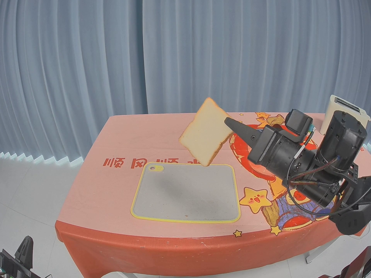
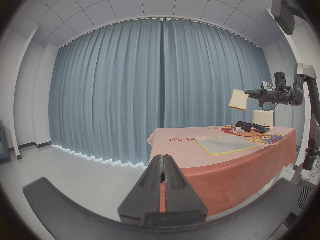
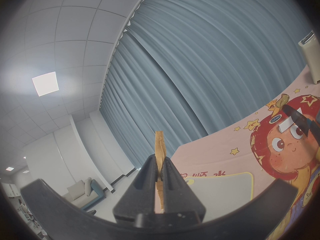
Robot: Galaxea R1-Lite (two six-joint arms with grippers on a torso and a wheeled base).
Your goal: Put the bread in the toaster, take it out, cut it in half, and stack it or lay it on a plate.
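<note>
- Desk [image 1: 112, 143]: pink printed cloth; carries the cutting board, toaster and knife.
- Cutting board [image 1: 185, 192]: grey, yellow-rimmed, bare; nothing bars a set-down.
- Toaster [image 1: 342, 107]: far right corner, slot looks vacant; toasting judged done.
- Bread [image 1: 206, 134]: whole slice, tilted, airborne above the cutting board's far edge; cutting and plating remain.
- Right tool [image 1: 227, 120]: clamped on the slice's edge.
- Knife [image 2: 250, 126]: lying beyond the cutting board, near the toaster.
- Left tool [image 2: 162, 165]: closed, empty, low beside the desk.

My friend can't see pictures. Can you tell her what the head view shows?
The right tool holds a bread slice in the air, near a grey cutting board on a pink table. A white toaster stands at the far right.
</note>
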